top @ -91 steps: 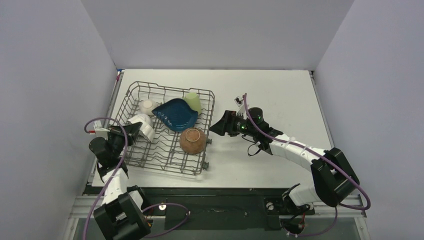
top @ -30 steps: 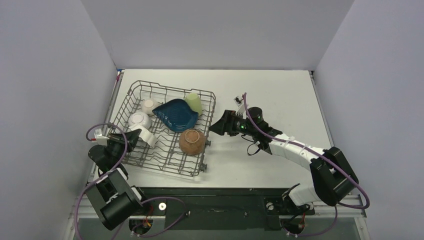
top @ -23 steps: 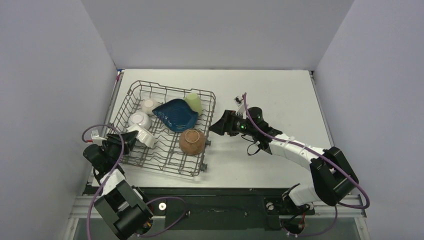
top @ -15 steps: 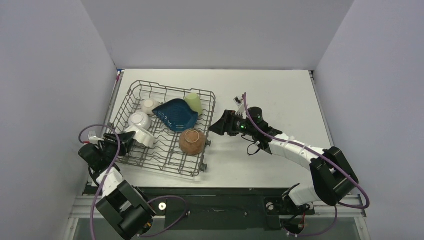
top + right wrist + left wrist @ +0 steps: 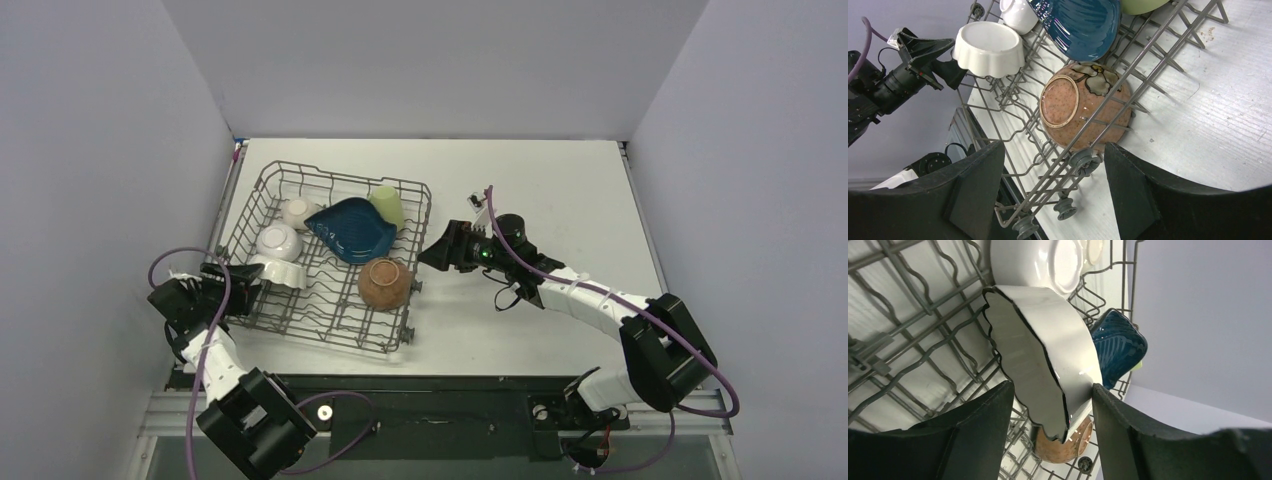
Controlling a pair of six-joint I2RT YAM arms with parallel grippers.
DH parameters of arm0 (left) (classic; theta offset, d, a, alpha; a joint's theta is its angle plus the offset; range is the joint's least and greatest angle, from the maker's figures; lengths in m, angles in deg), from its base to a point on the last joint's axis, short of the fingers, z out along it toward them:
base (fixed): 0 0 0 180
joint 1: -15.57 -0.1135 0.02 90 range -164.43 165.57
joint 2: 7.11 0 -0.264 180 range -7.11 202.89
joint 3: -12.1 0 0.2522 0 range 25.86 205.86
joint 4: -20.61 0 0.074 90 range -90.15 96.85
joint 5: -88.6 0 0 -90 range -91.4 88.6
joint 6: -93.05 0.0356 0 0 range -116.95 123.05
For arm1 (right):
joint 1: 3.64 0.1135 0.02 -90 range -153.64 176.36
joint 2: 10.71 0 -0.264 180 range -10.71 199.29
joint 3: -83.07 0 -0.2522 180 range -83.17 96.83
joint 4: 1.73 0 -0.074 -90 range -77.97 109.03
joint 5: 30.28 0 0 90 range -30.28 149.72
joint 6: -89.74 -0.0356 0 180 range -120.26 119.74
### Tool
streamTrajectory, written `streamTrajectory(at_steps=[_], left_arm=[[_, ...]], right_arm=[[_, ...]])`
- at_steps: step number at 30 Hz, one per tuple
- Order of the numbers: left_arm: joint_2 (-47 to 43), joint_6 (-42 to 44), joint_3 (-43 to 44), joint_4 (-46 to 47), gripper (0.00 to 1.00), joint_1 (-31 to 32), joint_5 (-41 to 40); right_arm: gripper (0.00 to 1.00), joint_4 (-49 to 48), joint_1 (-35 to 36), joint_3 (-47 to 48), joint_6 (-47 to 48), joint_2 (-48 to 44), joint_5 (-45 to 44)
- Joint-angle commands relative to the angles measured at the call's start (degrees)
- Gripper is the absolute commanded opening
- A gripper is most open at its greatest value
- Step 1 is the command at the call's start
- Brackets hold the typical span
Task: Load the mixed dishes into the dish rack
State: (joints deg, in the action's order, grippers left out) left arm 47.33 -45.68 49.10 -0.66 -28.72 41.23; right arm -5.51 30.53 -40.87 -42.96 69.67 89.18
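Note:
The grey wire dish rack (image 5: pixel 330 335) stands left of centre. In it sit a white scalloped bowl (image 5: pixel 277 272), a plain white bowl (image 5: pixel 278 240), a small white dish (image 5: pixel 298 211), a dark blue dish (image 5: pixel 350 228), a light green mug (image 5: pixel 386 205) and a brown bowl (image 5: pixel 385 283). My left gripper (image 5: pixel 237 283) is open at the rack's left side. The scalloped bowl (image 5: pixel 1043 355) stands rim-first between its jaws, touching the right finger (image 5: pixel 1118 430) and apart from the left one. My right gripper (image 5: pixel 440 250) hangs open and empty beside the rack's right wall, facing the brown bowl (image 5: pixel 1083 107).
Small wheels (image 5: pixel 1083 159) line the rack's near right edge. Bare white table (image 5: pixel 540 190) lies right of the rack and behind it. The side wall stands close behind my left arm. The table's front edge runs just below the rack.
My left gripper has opened and let go of the scalloped bowl, which now rests tilted on the tines. The left arm has drawn back to the left. The right arm has not moved.

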Motion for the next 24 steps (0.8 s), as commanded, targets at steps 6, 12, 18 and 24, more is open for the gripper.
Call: streamTrajectory(at_steps=[6, 12, 18, 24], left_arm=[[-1.08, 4.97, 2.44, -14.54, 0.6, 0.17, -10.61], [-1.8, 5.13, 4.24, -18.01, 0.6, 0.41, -13.53], [-3.07, 4.96, 7.93, -22.91, 0.6, 1.3, -18.2], [-5.23, 4.3, 10.17, -26.34, 0.61, 1.76, -23.05]], right_arm=[[0.68, -3.57, -0.18, 1.99, -0.1, 0.87, 1.26], [0.68, -3.62, -0.16, 1.88, -0.15, 1.11, 1.38], [0.68, -3.6, -0.1, 1.86, -0.15, 0.99, 1.6], [0.68, -3.71, -0.15, 1.49, -0.19, 0.74, 1.68]])
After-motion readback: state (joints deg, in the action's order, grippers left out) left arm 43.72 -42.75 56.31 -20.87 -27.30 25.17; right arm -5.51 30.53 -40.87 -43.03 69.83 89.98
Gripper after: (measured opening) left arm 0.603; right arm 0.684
